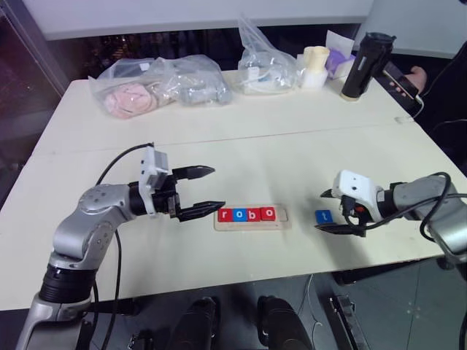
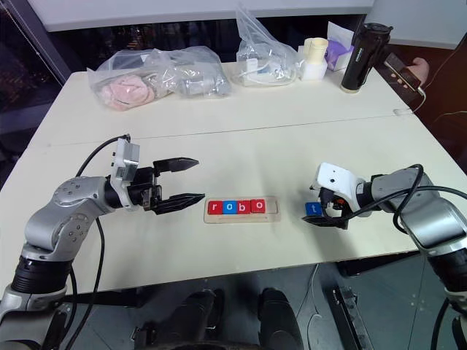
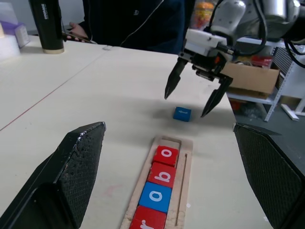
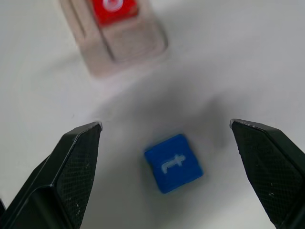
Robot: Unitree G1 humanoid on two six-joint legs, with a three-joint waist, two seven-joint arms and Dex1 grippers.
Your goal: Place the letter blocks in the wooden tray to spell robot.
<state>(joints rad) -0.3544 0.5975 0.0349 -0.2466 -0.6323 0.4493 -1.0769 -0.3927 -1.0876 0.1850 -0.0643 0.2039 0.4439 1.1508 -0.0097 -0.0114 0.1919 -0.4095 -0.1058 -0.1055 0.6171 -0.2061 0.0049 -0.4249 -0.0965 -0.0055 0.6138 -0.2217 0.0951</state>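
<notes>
wooden tray (image 1: 249, 223): r-o-b-o seated (red, blue, red, red) | blue t block (image 1: 323, 216): flat on table, right of tray

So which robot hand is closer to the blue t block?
The right gripper: it hangs open just over the blue t block. The left gripper is open by the wooden tray's left end.

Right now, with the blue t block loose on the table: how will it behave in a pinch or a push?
The blue t block looks rigid and square-edged, so it likely pinches cleanly. Lying flat on the table, it should slide rather than roll or tip. It's small, probably light, so a nudge could skew it.
</notes>
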